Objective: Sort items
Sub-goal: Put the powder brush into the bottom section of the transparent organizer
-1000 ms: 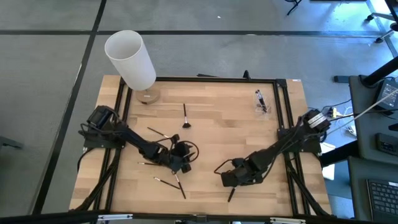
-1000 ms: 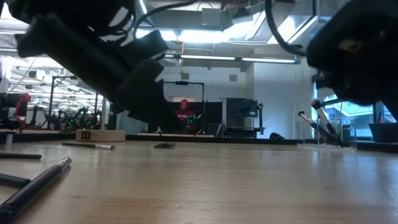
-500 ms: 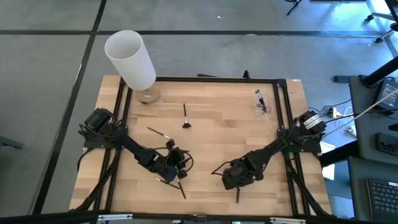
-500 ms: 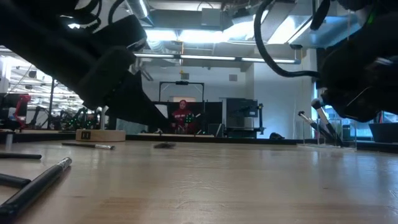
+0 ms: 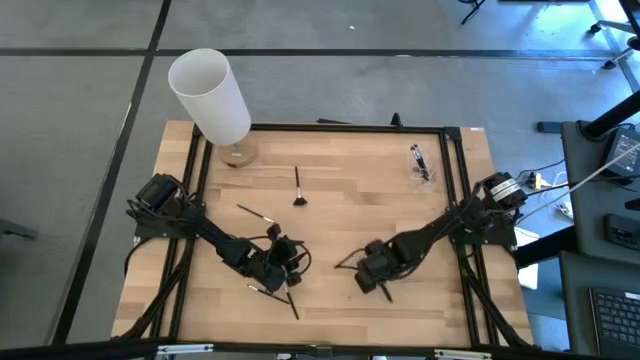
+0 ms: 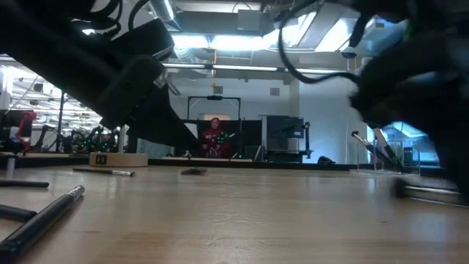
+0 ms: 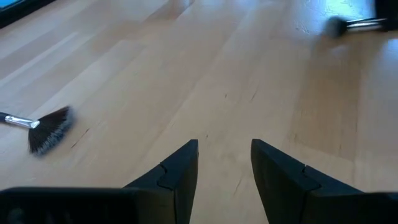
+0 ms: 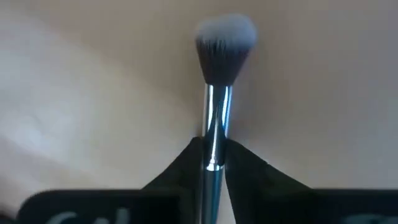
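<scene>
The right gripper (image 8: 214, 163) clamps a silver-ferruled, grey-tufted makeup brush (image 8: 219, 93) above the wooden desk (image 5: 340, 215); the left gripper (image 7: 224, 165) hovers apart.

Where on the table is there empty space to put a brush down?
Bare wood lies between the fan brush and the brushes in the far right corner, and between the two grippers. It is crowded around the left gripper, where several brushes lie.
</scene>
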`<action>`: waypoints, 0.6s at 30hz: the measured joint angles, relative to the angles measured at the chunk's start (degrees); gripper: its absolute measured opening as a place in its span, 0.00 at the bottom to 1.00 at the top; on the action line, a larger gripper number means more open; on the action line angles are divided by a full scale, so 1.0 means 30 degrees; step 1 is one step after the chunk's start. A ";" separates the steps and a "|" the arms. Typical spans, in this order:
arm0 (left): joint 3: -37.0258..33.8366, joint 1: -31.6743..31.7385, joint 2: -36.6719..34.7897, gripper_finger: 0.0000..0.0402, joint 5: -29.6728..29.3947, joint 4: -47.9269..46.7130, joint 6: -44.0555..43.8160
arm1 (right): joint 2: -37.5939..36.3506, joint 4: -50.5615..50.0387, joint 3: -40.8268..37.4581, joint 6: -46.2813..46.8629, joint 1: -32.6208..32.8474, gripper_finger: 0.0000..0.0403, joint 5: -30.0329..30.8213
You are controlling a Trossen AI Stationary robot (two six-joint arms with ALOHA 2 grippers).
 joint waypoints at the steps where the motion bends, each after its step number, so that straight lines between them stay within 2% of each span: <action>1: 0.0000 0.0000 0.0000 0.36 -0.0034 0.0000 -0.0001 | -0.0308 -0.0038 0.0000 -0.0532 -0.0230 0.15 0.1170; 3: 0.0000 0.0000 0.0000 0.36 -0.0098 -0.0015 0.0027 | -0.1064 -0.0827 -0.0071 -0.1664 -0.0682 0.15 0.4403; 6: 0.0000 0.0000 0.0000 0.36 -0.0590 -0.0042 0.0191 | -0.2954 -0.2579 -0.0069 -0.3141 -0.1369 0.11 0.8025; 13: 0.0000 0.0597 0.0022 0.36 -0.1406 -0.0398 0.0199 | -0.8326 -0.8040 -0.0031 -0.6543 -0.3178 0.10 1.4580; 18: 0.0003 0.1100 0.0784 0.36 -0.1411 -0.0287 0.0180 | -1.1214 -1.2930 -0.0041 -0.6817 -0.4610 0.12 1.8913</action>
